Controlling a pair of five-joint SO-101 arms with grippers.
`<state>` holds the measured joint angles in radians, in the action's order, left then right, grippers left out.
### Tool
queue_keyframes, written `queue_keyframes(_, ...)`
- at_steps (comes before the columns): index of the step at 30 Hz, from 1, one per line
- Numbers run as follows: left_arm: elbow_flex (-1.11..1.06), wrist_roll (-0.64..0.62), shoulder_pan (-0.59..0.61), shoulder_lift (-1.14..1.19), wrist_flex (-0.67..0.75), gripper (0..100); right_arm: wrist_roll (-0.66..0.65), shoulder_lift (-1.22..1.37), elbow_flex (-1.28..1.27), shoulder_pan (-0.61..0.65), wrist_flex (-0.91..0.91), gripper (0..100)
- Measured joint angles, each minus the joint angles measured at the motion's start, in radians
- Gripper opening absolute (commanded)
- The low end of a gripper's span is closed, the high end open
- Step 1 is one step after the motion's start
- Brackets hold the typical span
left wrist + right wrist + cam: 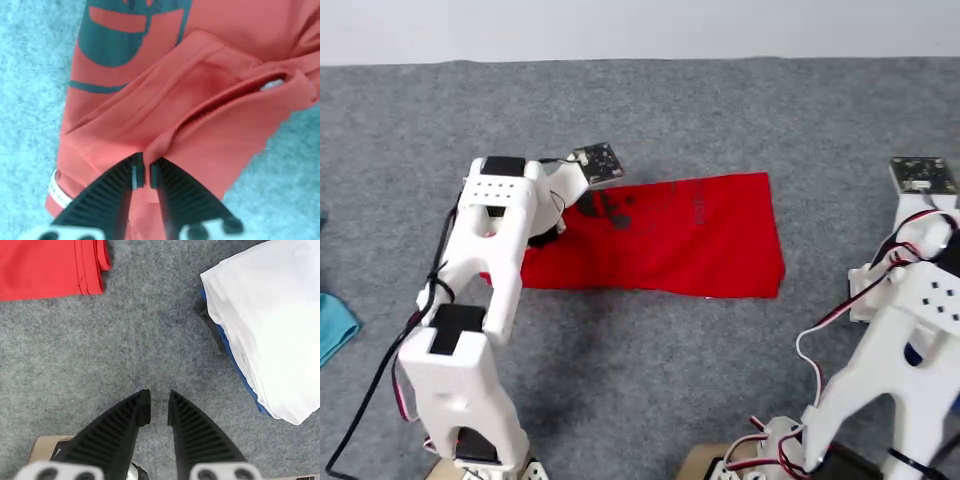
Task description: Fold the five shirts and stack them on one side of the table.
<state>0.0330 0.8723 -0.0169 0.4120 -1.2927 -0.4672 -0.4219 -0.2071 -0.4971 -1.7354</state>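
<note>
a red shirt (660, 240) lies flattened into a long band across the middle of the grey counter (720, 120), with a dark print (610, 205) near the end under the left arm (490, 260). in the high view that arm's white body covers this end of the shirt, so the grip itself cannot be seen there. the left wrist view gives it close up: the left jaws are pressed together on a raised ridge of the red shirt (200, 100), pinching the cloth where a folded layer with a stitched hem lies over the printed part (115, 35). a small white label (60, 192) peeps out at the shirt's edge beside the jaws.

the right arm (910, 320) stands at the other side of the counter, well apart from the shirt's far end. its right jaws hang above bare counter with a narrow gap between them and nothing in it. in the right wrist view the hemmed corner of the red shirt (50, 267) is cut off by the frame, and a stack of folded shirts (270, 330) lies to the other side, white on top with a blue one showing at the edge beneath; how many lie in it is hard to tell. a tan cardboard corner (47, 447) shows behind the jaws.

a teal cloth (335, 325) is cut off at the edge of the high view, on the left arm's side.
</note>
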Motion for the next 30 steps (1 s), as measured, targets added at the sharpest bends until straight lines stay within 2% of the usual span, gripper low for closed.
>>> queue_keyframes(2, 0.006, 0.0, 0.0, 0.023, 0.0, 2, 0.0, 0.0, 0.0, 0.0, 0.0, 7.2)
queue_keyframes(6, 0.006, -0.002, 0.0, 0.048, 0.0, 12, 0.0, 0.0, 0.0, 0.0, 0.0, 7.2)
queue_keyframes(9, 0.006, -0.005, 0.0, 0.054, 0.012, 16, 0.0, 0.0, 0.0, 0.0, 0.0, 7.2)
queue_keyframes(13, 0.006, -0.051, 0.017, 0.054, 0.072, 17, 0.0, 0.0, 0.0, 0.0, 0.0, 7.2)
queue_keyframes(19, 0.006, -0.051, 0.021, 0.054, 0.084, 17, 0.0, 0.0, 0.0, 0.0, 0.0, 7.2)
queue_keyframes(30, 0.158, -0.049, 0.161, 0.054, 0.084, 17, 0.0, 0.0, 0.0, 0.0, 0.0, 7.2)
